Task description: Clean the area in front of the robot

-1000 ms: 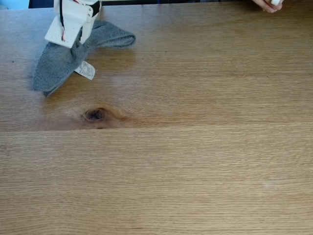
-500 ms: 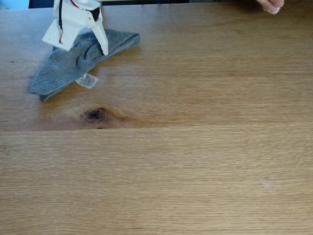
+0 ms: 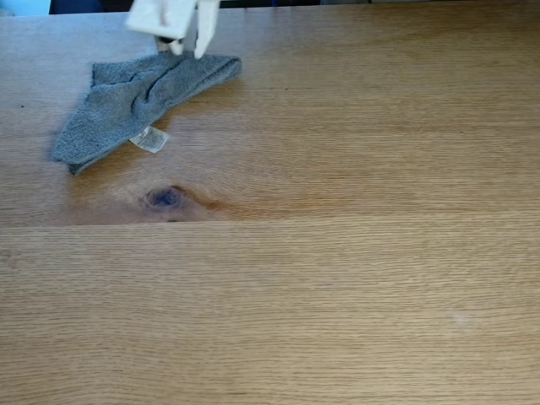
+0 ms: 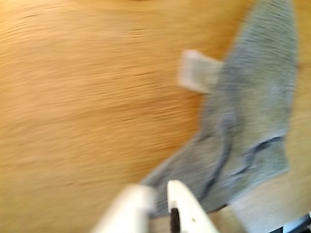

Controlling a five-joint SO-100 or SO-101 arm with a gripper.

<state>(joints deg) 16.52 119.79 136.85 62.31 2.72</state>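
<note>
Gripper (image 3: 187,49) at the table's (image 3: 337,278) far-left edge in the fixed view, blurred white. Its tips sit over the grey cloth's (image 3: 126,105) top edge, jaws nearly together, holding nothing that I can see (wrist view smeared). Cloth lies crumpled, white tag (image 3: 150,139) out.

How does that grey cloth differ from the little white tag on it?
The grey cloth is large, dark and crumpled into folds; the white tag is tiny, pale and flat. The cloth looks fuzzy, the tag smooth. Both lie on the wooden table, joined at the cloth's edge.
</note>
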